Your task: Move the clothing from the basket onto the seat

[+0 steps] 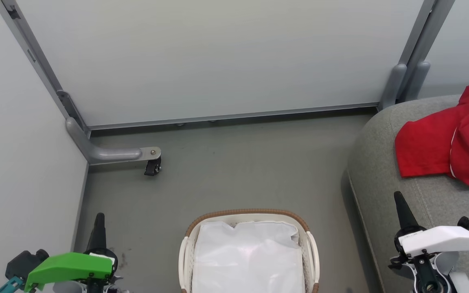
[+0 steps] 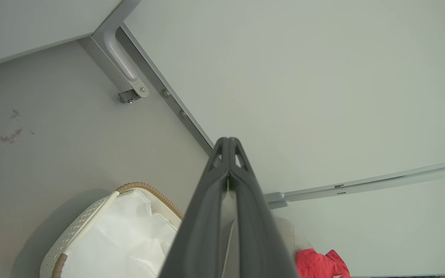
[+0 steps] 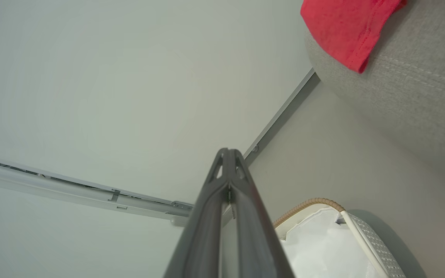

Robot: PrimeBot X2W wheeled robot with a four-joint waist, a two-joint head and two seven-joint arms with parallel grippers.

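Observation:
The red clothing [image 1: 450, 142] lies on the grey seat [image 1: 385, 171] at the right; a white stripe and white lettering show on its right part. The basket [image 1: 249, 214] stands on the floor at bottom centre, showing its white lining with nothing red in it. My left gripper [image 1: 99, 217] is shut and empty at lower left, left of the basket. Over the seat's front, below the clothing, my right gripper [image 1: 399, 197] is shut and empty. The left wrist view has the gripper [image 2: 228, 141], basket [image 2: 151, 190] and clothing [image 2: 319, 264]; the right wrist view has the gripper [image 3: 228, 151], basket [image 3: 311, 202], clothing [image 3: 342, 29] and seat [image 3: 411, 96].
Pale partition walls [image 1: 218, 57] close the back and left. A grey metal foot with a black caster [image 1: 152, 167] juts onto the floor at back left. Grey posts [image 1: 405, 81] stand behind the seat. Open grey floor [image 1: 238, 171] lies between basket and wall.

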